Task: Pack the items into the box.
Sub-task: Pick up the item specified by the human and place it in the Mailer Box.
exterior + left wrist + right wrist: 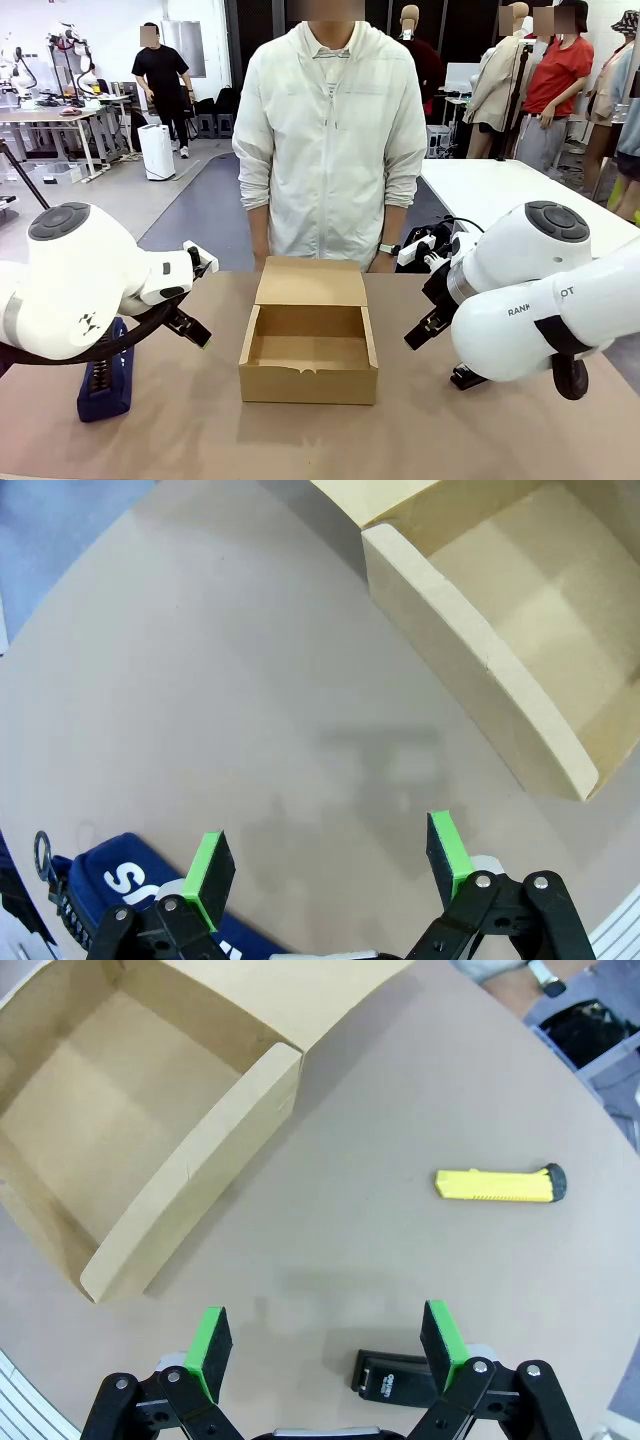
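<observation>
Box open, empty; left end effector wide, right end effector wide, both unloaded.

— That low brown cardboard box mid-frame?
— Matt, plain paperboard. The navy blue zip pouch, lower left, looks like woven cloth; the slim yellow stick tool is smooth plastic.

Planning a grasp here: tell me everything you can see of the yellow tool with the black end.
The yellow tool is a slim, straight stick, plastic by its look, much like a retractable cutter, with a ribbed strip along one edge and a black cap at one end. It lies flat on the brown table, touching nothing else.
</observation>
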`<move>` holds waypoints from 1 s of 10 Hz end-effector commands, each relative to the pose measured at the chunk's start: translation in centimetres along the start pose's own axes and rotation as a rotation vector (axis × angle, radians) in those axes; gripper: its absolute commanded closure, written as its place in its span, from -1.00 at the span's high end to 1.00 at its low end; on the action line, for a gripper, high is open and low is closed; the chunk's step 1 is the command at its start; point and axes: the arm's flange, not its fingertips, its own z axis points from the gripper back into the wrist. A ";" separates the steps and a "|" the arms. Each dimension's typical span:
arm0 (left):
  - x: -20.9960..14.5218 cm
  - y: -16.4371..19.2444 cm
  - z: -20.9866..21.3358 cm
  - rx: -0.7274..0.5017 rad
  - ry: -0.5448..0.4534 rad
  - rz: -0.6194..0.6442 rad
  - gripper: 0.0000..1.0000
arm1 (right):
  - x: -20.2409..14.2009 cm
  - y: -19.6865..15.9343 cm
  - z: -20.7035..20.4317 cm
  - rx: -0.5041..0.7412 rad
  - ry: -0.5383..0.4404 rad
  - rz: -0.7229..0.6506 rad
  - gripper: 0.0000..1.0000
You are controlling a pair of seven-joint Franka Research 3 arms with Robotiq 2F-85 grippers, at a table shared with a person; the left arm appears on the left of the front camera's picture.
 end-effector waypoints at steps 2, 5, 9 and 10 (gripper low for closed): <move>1.6 1.6 7.9 -0.237 0.217 0.219 1.00 | 0.8 -2.9 7.5 0.066 0.021 -0.330 1.00; -2.4 9.1 20.8 -0.574 -0.056 0.506 1.00 | -5.9 -9.2 21.8 0.393 -0.124 -0.753 1.00; -19.3 20.1 22.9 -0.636 -0.418 1.259 1.00 | -25.9 -16.8 26.1 0.722 -0.701 -1.236 1.00; -22.0 20.8 21.8 -0.569 -0.415 1.376 1.00 | -27.5 -16.9 24.6 0.753 -0.775 -1.298 1.00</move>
